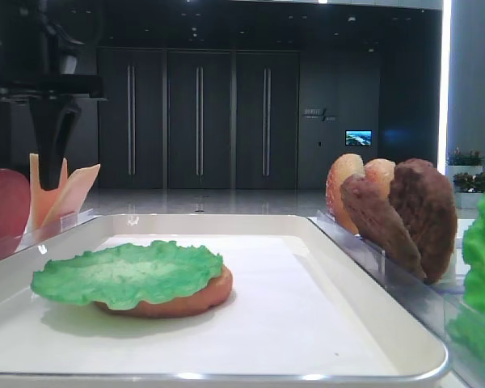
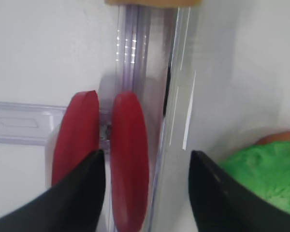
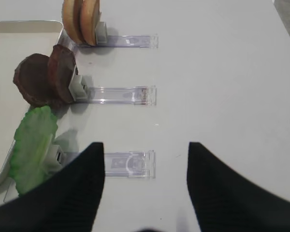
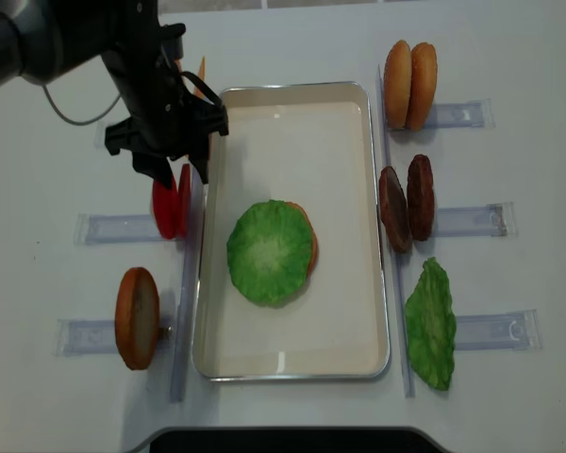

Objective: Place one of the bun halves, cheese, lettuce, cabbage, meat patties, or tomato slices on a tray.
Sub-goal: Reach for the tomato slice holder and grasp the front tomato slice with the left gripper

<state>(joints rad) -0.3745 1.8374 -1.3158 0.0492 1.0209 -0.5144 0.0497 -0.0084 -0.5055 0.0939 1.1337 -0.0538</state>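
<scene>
Left wrist: open end effector point(image 2: 147, 166) straddles tomato slices point(image 2: 129, 159) beside tray point(image 2: 176, 145) rim.

The white bench point(image 4: 292, 415) holds the tray point(image 4: 292, 363) in the middle, with clear racks point(image 4: 472, 220) on its left and right.

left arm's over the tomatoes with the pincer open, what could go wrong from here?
1. Two tomato slices stand close together in the rack; the left pincer straddles only the inner one, so a finger may jam or topple its neighbour.
2. The tray rim sits right beside them; the other finger could hit it.
</scene>
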